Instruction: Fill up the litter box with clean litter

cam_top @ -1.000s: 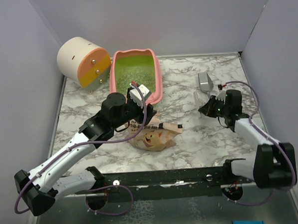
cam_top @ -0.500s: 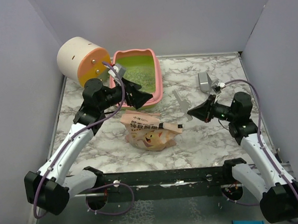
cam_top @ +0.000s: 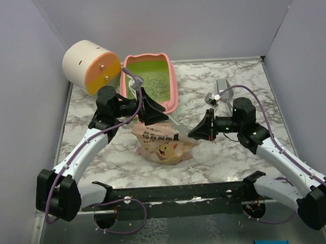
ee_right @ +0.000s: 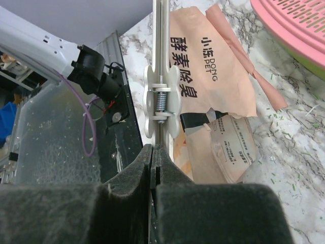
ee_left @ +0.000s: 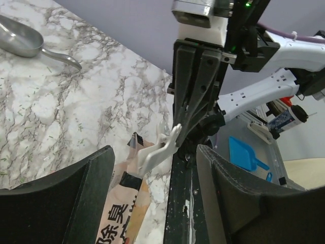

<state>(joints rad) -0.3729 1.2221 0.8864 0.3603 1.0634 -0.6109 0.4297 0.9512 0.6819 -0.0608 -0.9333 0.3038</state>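
Well, the marble surface (cam_top: 235, 151) holds the pink litter box (cam_top: 173, 86) at 11 o'clock, with what looks like greenish clean litter (cam_top: 150, 84) inside. The tan pouch (cam_top: 163, 149) stands at 6 o'clock of the box, near enough to tip in. The right tool (cam_top: 199, 130), at 3 o'clock of the pouch, is clenched on a white clip (ee_right: 161, 101), I think to hold it off the bag's mouth. The left tool (cam_top: 158, 110) hangs released over the pouch's top, likely ready to grab the clip's free end.
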